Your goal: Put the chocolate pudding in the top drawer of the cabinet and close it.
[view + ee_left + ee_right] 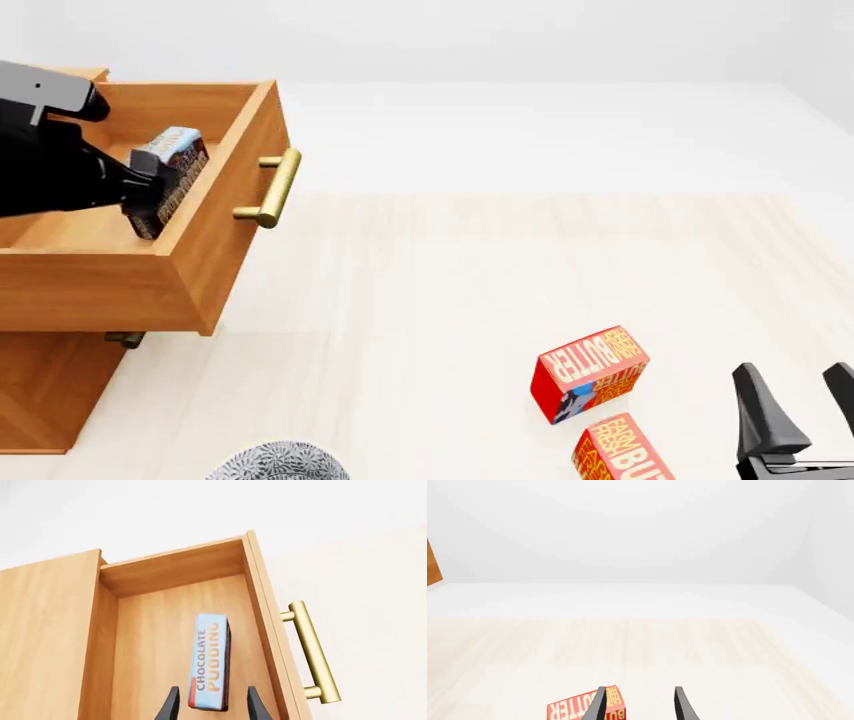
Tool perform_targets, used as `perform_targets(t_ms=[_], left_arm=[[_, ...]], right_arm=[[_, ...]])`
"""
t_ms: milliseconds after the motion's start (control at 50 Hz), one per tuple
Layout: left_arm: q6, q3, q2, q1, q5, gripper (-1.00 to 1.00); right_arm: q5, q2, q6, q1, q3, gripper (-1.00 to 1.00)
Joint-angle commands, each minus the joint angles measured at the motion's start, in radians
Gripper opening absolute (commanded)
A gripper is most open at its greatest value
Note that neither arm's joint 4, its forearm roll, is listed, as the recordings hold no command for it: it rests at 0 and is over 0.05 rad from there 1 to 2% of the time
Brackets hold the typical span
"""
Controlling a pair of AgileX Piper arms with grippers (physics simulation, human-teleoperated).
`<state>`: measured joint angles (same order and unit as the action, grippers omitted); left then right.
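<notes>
While the top drawer (200,270) stands pulled out of the cabinet (40,390), the left gripper (209,705) is open and empty over the pudding (210,662) in the drawer's interior. Right gripper (801,400) is spread apart, empty, near two butter boxes (590,372).

Pale wood table (441,300) (evenly lit), perhaps white walls (627,530)
</notes>
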<state>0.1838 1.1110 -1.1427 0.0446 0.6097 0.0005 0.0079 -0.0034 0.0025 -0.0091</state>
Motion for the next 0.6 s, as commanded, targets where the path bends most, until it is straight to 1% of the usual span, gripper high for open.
perform_targets(t_ms=[20,220,280,300,340,360,480,540,600], left_arm=[[0.017,0.019,0.043,-0.003,0.026,1.00],[0.024,0.068,0.110,0.032,0.096,1.00],[0.051,0.076,0.133,0.021,0.103,1.00],[0.037,0.082,0.129,0.040,0.111,1.00],[0.045,0.088,0.145,0.036,0.121,1.00],[0.029,0.102,0.148,0.054,0.137,1.00],[0.022,0.137,0.151,0.088,0.159,1.00],[-0.001,0.167,0.155,0.134,0.173,1.00],[0.013,0.166,0.156,0.120,0.175,1.00]], right_arm=[[0.000,0.000,0.000,0.000,0.000,1.00],[0.000,0.000,0.000,0.000,0.000,1.00],[0.000,0.000,0.000,0.000,0.000,1.00],[0.000,0.000,0.000,0.000,0.000,1.00],[0.000,0.000,0.000,0.000,0.000,1.00],[0.000,0.000,0.000,0.000,0.000,1.00],[0.000,0.000,0.000,0.000,0.000,1.00],[0.000,0.000,0.000,0.000,0.000,1.00],[0.000,0.000,0.000,0.000,0.000,1.00]])
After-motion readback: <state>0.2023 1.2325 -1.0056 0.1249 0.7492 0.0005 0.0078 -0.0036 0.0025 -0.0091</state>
